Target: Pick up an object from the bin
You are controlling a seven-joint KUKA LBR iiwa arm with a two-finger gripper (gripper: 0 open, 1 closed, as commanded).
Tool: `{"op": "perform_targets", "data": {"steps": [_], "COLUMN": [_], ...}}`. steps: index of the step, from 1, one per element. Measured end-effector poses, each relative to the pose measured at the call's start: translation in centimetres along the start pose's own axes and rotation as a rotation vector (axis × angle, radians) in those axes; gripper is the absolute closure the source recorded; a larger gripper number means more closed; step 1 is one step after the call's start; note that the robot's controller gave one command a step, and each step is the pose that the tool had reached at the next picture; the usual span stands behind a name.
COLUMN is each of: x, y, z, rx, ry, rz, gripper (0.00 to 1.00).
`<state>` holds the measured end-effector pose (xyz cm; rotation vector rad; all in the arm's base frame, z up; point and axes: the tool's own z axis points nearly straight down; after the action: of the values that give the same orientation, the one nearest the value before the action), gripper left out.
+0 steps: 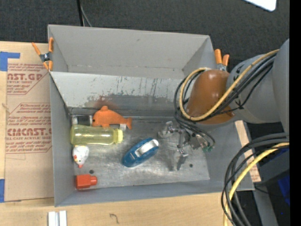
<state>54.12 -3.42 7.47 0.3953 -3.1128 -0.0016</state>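
Six items lie in the bin [127, 51]: white toy chicken [80, 155], red block [85, 181], yellow bottle [94, 136], black-and-white object and orange fish [109, 118] at left, blue tape dispenser [140, 153] at centre. Jaws stand just right of it; their opening cannot be told.

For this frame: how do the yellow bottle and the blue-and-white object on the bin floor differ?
The yellow bottle is translucent and longer; the blue-and-white object is opaque and two-toned. The yellow bottle lies level by the view's left wall, beside an orange fish toy; the blue-and-white object lies slanted mid-floor, nearer the gripper. Both lie flat on the floor of the bin, apart from the gripper.
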Motion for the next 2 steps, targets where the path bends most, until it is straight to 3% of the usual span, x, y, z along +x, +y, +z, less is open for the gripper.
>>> {"op": "perform_targets", "data": {"steps": [1,2], "x": [-0.9,-1.9], "y": [3.9,5.8], "z": [0.0,0.1], "rx": [0.006,0.001], "ry": [-0.016,-0.001], "rz": [-0.066,0.030], "gripper": [0.00,1.00]}}
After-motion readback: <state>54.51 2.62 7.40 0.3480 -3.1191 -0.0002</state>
